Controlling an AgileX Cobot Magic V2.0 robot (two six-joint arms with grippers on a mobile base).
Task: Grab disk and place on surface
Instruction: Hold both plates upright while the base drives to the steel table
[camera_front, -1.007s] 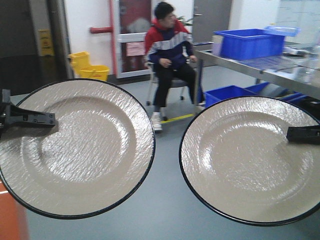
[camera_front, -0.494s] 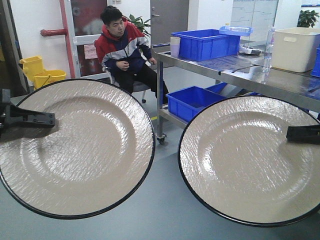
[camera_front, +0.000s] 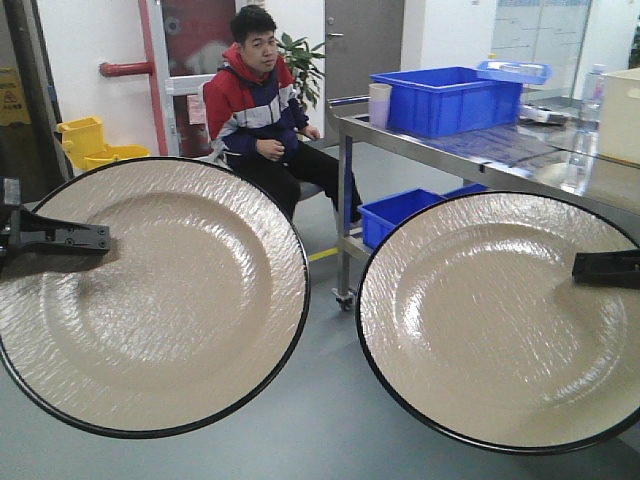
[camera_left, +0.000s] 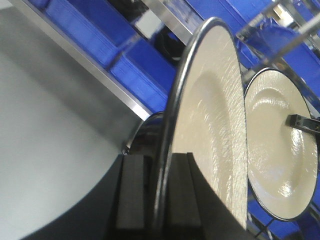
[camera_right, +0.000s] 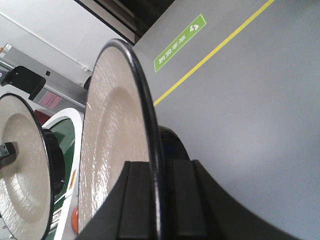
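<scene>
Two beige disks with black rims are held up in the air, side by side. My left gripper (camera_front: 100, 240) is shut on the rim of the left disk (camera_front: 150, 300); the rim sits between its black pads (camera_left: 134, 197). My right gripper (camera_front: 580, 268) is shut on the rim of the right disk (camera_front: 500, 320), whose edge passes between the pads (camera_right: 182, 200). Each wrist view also shows the other disk (camera_left: 275, 150) (camera_right: 22, 165). The surface is out of view.
A person (camera_front: 262, 110) sits ahead by a door. A steel table (camera_front: 480, 150) with a blue bin (camera_front: 450, 100) stands at the right, with another bin (camera_front: 400, 210) below it. A yellow mop bucket (camera_front: 95, 145) is at the left. A grey floor lies below.
The room behind has slid sideways in the front view: the person and the steel table moved left, then a little right. Both disks and grippers keep their places in the frame.
</scene>
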